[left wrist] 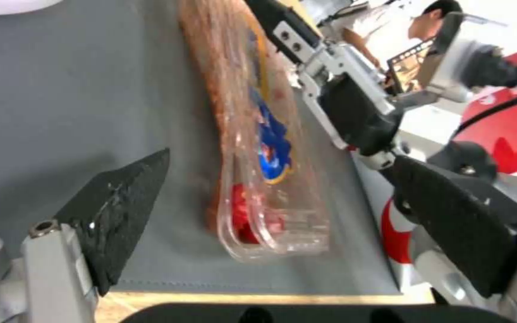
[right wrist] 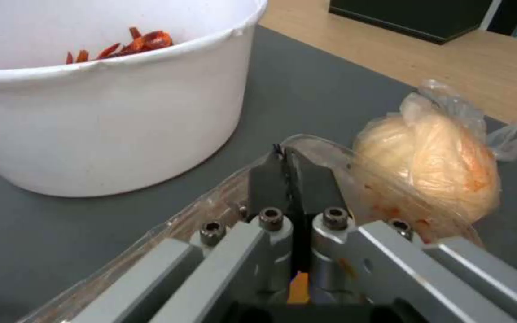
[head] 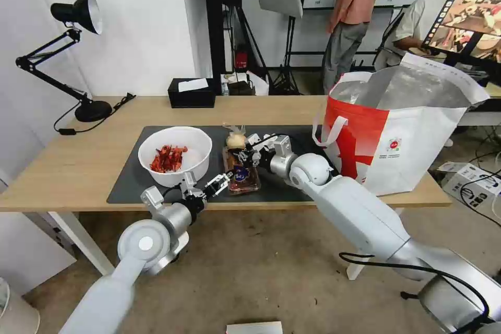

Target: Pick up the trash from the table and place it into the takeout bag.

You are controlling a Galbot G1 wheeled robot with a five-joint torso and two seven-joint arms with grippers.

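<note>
the clear plastic tray [head: 242, 173], smeared brown with red tomato bits at its near end, lies on the dark grey mat [head: 125, 180] between the white bowl [head: 175, 155] of red scraps and the takeout bag [head: 402, 130]. the knotted clear bag with the tan ball [head: 236, 140] sits at the tray's far end, touching it. the right gripper [right wrist: 292, 172] has its black fingers pinched together on the tray's far rim, just beside the tan ball. the left gripper [head: 222, 183] hangs at the tray's near corner with its jaws spread wide, one pad [left wrist: 118, 211] low over the mat, not touching the tray. the takeout bag stands open at the right end of the light-wood table [head: 68, 167].
</note>
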